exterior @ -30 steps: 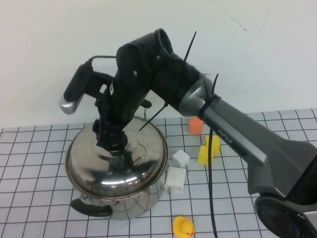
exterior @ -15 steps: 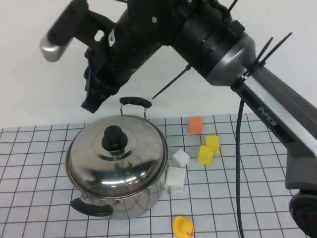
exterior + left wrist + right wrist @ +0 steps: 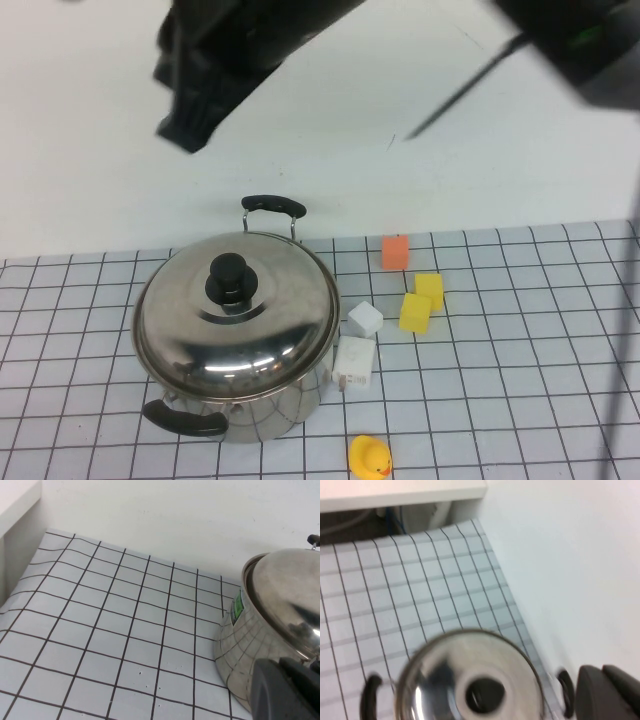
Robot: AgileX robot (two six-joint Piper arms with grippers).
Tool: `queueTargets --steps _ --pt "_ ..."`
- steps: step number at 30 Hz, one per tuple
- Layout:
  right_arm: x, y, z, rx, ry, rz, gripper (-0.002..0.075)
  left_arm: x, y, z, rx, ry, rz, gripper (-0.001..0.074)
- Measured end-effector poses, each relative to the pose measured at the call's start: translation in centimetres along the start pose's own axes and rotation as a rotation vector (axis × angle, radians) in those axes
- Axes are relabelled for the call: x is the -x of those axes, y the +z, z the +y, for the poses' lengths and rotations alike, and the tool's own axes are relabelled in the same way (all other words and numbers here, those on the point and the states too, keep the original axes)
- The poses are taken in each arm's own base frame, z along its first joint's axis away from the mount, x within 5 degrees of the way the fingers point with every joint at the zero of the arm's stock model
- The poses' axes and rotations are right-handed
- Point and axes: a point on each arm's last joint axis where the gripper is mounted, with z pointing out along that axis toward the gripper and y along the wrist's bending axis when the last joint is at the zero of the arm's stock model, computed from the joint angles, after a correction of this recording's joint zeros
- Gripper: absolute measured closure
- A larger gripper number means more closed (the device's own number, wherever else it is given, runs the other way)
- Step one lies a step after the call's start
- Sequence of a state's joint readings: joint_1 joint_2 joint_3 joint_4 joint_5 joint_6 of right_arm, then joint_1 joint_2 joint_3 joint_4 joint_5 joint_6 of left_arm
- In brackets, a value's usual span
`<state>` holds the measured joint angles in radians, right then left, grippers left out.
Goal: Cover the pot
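The shiny steel pot stands on the grid-patterned table with black loop handles at its back and front. The domed steel lid with a black knob sits on it. My right gripper is a dark blurred shape high above the pot, to its back left, shut and empty. In the right wrist view the gripper looks down on the lid far below. My left gripper is shut, raised in front of the pot.
Right of the pot lie a white cube and a white plug-like block, two yellow cubes, and an orange cube. A yellow rubber duck sits at the front. A white wall runs behind.
My right gripper was on the lid's knob, let go and rose high up and to the left. The lid stays on the pot.
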<state>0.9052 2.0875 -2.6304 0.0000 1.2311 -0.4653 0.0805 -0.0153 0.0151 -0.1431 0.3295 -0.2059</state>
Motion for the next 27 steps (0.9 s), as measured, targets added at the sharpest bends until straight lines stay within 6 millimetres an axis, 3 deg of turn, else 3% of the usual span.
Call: queueTargets --steps 6,11,19,27 --pt "-1.8 -4.1 0.1 -0.049 -0.006 0.1 0.0728 0.0 0.0 0.0 0.0 0.0 0.0 0.0738" --pt "-4.7 -9.0 0.8 -0.101 -0.01 0.182 0.0728 0.0 0.0 0.0 0.0 0.0 0.0 0.0738" --pt "-10.3 -16.6 3.2 -0.131 -0.019 0.221 0.0728 0.0 0.0 0.0 0.0 0.0 0.0 0.0738" --pt "-16.6 -21.2 6.1 -0.165 0.136 0.236 0.0728 0.0 0.0 0.0 0.0 -0.004 0.0 0.0738"
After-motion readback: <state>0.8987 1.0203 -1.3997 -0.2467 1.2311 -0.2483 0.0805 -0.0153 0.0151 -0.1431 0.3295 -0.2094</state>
